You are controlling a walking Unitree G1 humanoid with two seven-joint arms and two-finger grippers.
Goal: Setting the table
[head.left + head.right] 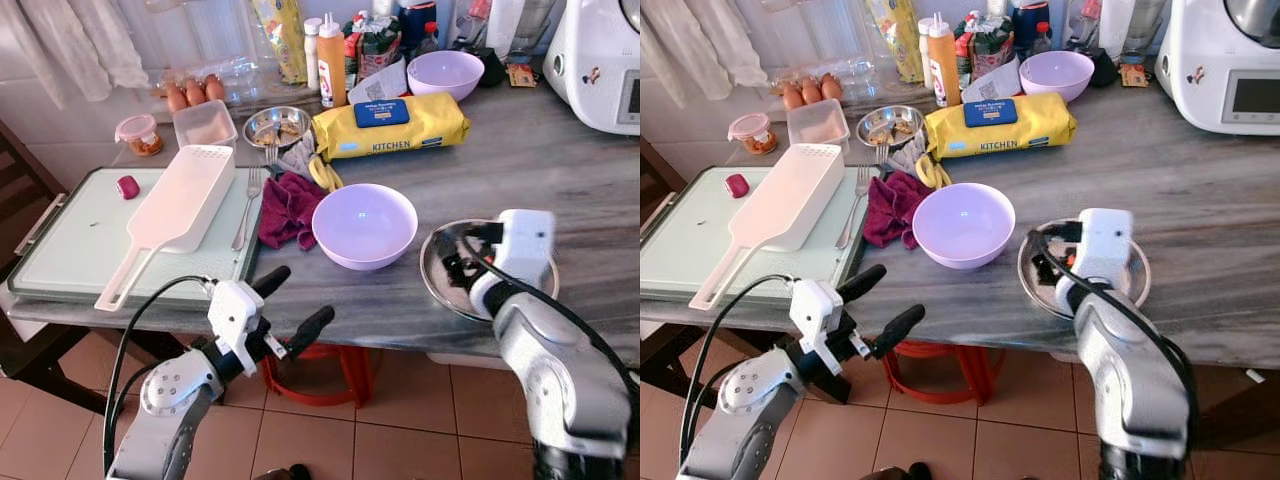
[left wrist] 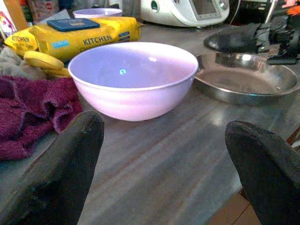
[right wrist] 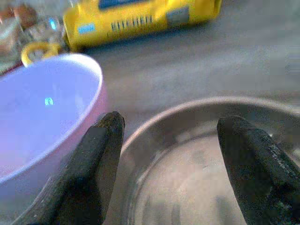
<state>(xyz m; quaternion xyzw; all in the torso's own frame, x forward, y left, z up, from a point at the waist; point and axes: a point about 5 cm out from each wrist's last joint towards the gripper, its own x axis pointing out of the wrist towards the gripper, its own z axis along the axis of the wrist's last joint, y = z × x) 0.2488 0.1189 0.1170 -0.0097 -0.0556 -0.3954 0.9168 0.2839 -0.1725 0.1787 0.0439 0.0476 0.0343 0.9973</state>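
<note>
A lavender plastic bowl (image 1: pixel 364 225) stands near the front of the grey table. Right of it lies a shallow steel plate (image 1: pixel 437 287). My right gripper (image 1: pixel 458 268) hovers open just above the plate's left rim (image 3: pixel 187 178), one finger toward the bowl (image 3: pixel 42 112), nothing between them. My left gripper (image 1: pixel 307 291) is open off the table's front edge, pointing at the bowl (image 2: pixel 133 77) from low down, a short gap away. A fork (image 1: pixel 248 205) lies on the pale green tray (image 1: pixel 70 250).
A maroon cloth (image 1: pixel 288 208) lies left of the bowl. A white slotted scoop (image 1: pixel 185 200) rests on the tray. Behind are a yellow kitchen pack (image 1: pixel 390 125), a small steel bowl (image 1: pixel 276 125), a second lavender bowl (image 1: pixel 445 72), bottles and a white appliance (image 1: pixel 600 60). A red stool (image 1: pixel 320 375) stands under the table.
</note>
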